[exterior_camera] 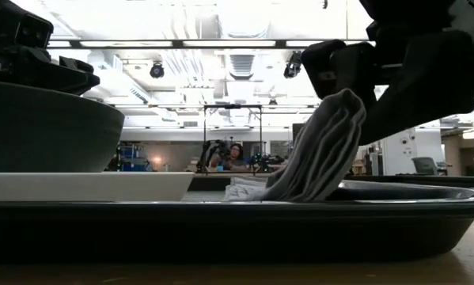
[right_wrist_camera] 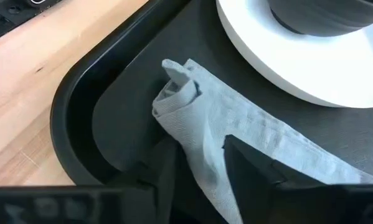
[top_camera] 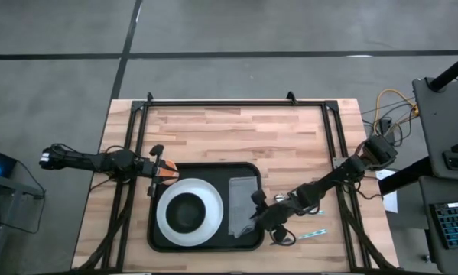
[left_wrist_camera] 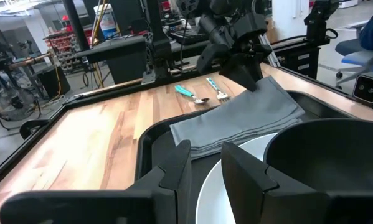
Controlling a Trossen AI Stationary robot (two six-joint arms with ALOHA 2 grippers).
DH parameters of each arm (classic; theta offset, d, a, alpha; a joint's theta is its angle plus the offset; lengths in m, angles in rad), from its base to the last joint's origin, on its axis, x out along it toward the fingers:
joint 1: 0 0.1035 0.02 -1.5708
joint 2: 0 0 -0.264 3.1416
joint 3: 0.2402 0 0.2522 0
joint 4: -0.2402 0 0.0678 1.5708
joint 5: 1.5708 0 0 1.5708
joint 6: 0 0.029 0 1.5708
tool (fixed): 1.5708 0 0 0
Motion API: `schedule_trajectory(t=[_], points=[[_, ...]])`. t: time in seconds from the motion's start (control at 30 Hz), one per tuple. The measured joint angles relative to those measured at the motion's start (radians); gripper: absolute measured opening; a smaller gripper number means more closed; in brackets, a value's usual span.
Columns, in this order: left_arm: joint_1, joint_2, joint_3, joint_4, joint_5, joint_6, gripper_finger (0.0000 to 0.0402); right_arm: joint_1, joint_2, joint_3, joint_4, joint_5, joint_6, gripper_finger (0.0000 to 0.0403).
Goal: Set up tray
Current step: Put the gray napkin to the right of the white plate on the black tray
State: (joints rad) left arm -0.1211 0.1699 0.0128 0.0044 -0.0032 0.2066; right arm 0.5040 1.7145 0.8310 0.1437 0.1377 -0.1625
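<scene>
High view: the black tray [top_camera: 205, 205] lies at the table's near middle. It carries a white plate [top_camera: 189, 210] with a dark bowl [top_camera: 186, 210] on its left half, and a grey folded napkin [top_camera: 241, 202] on its right half. The right gripper [top_camera: 258, 208] is at the napkin's right edge. The left gripper [top_camera: 157, 167] waits at the tray's upper left corner. Two teal-handled utensils [top_camera: 311, 233] lie on the wood, right of the tray.

Low view: the napkin [exterior_camera: 320, 154] is pulled up into a peak under the dark right gripper [exterior_camera: 355, 87], with the rest draped on the tray [exterior_camera: 221, 218]. Soft, limp cloth; it looks light.

Left wrist view: the left gripper [left_wrist_camera: 206, 163] is part open, holding nothing, over the tray rim [left_wrist_camera: 150, 134]. The fork [left_wrist_camera: 215, 89] and spoon [left_wrist_camera: 191, 94] lie beyond.

Right wrist view: the right fingers [right_wrist_camera: 251, 163] straddle the napkin [right_wrist_camera: 211, 134], gap narrow, cloth between them; whether it is pinched or being let go, I cannot tell.

Judgement: the tray looks stiff, smooth, probably slippery; best gripped by its raised rim. The napkin is best taken at a folded edge.
</scene>
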Motion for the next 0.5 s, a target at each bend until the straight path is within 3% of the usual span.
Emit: schedule_trajectory(t=[0.27, 0.5], points=[[0.000, 0.000, 0.000, 0.000, 0.000, 0.000, 0.0071, 0.000, -0.017, 0.084, -0.202, -0.002, 0.067, 0.0196], [0.000, 0.000, 0.000, 0.000, 0.000, 0.000, 0.0071, 0.000, -0.019, 0.182, -0.435, -0.035, 0.113, 0.0216]])
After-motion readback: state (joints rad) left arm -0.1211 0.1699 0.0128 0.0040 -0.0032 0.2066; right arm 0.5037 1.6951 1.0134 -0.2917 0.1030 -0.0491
